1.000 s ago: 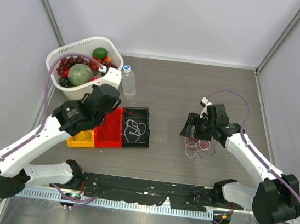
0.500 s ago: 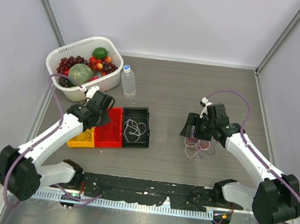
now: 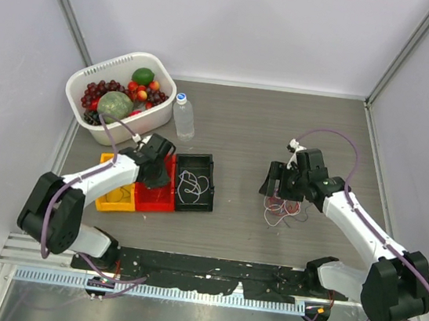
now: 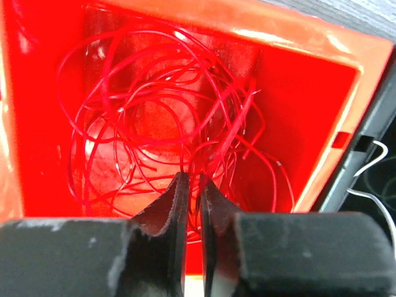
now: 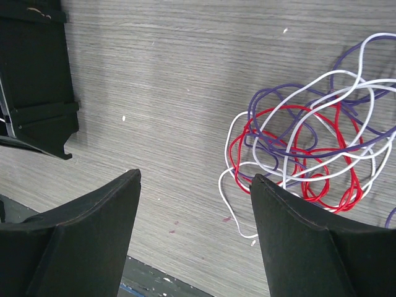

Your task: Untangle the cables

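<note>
OK, left gripper [image 4: 190, 179] is down in the red tray [image 4: 322, 117], tips just over the red cables [image 4: 154, 117]. Those lie as a loose nest of loops covering most of the tray floor. Fingers are nearly together, only a thin slit btwn them. A few red strands run right up to the tips at their 12 o'clock. I can't tell from the wrist cam whether one is pinched or just passing by.

In the top cam the red tray sits at approx. 8 o'clock of the table [image 3: 251, 126]. A yellow tray [image 3: 113, 197] touches it on its 9 o'clock side and a black tray [image 3: 208, 164] on its 3 o'clock side. The black tray holds a white cable [image 3: 189, 185], curled in a few loops, on its own.

Right gripper [image 5: 195, 178] hangs over bare tabletop, fingers spread wide, nothing btwn them. The tangle of cables [image 5: 309, 148] has red, white and purple strands looped through each other. It lies flat on the table at 3 o'clock in the right wrist cam, just beside the finger on that side. One white loop reaches in under the gap btwn the fingers. In the top cam the tangle shows at 6 o'clock of that gripper, approx. 4 o'clock of the table, well apart from the trays.

Also on the table: a white basket [image 3: 113, 58] of fruit at 10 o'clock, w/ a clear bottle [image 3: 183, 118], blue cap, just beside it at its 3 o'clock.
</note>
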`<state>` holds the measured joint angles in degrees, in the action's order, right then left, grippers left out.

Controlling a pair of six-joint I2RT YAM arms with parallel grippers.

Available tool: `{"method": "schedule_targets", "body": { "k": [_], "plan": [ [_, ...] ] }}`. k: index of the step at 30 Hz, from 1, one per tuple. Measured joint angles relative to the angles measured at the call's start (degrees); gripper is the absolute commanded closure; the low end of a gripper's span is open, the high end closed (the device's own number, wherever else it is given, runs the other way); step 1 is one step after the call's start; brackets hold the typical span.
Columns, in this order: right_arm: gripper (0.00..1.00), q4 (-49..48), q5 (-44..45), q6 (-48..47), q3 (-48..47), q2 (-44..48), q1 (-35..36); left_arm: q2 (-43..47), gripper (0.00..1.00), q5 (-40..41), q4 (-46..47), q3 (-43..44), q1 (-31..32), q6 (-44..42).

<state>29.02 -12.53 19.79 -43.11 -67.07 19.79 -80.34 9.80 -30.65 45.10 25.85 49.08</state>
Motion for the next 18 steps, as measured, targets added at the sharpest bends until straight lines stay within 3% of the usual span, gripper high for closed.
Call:
{"method": "schedule_targets", "body": {
  "k": [1, 4, 13, 15, 18],
  "plan": [
    [0.23, 0.0, 0.3, 0.0, 0.0, 0.3, 0.0, 0.5, 0.61, 0.0, -0.2, 0.0, 0.0, -0.4],
    [0.23, 0.0, 1.4, 0.0, 0.0, 1.2, 0.0, 3.8, 0.44, 0.5, -2.7, 1.1, 0.0, -2.0],
    [0.23, 0.2, 3.2, 0.5, 0.0, 1.4, 0.0, 19.5, 0.28, 4.4, -7.3, 12.5, 0.0, -7.8],
    [0.24, 0.3, 3.5, 0.8, 0.0, 1.1, 0.0, 21.7, 0.16, 3.7, -6.4, 13.6, 0.0, -9.0],
    [0.24, 1.0, 4.0, 1.4, -0.1, -0.1, 0.0, 22.8, 0.15, -0.1, -3.6, 13.7, 0.0, -10.2]
  ]
}}
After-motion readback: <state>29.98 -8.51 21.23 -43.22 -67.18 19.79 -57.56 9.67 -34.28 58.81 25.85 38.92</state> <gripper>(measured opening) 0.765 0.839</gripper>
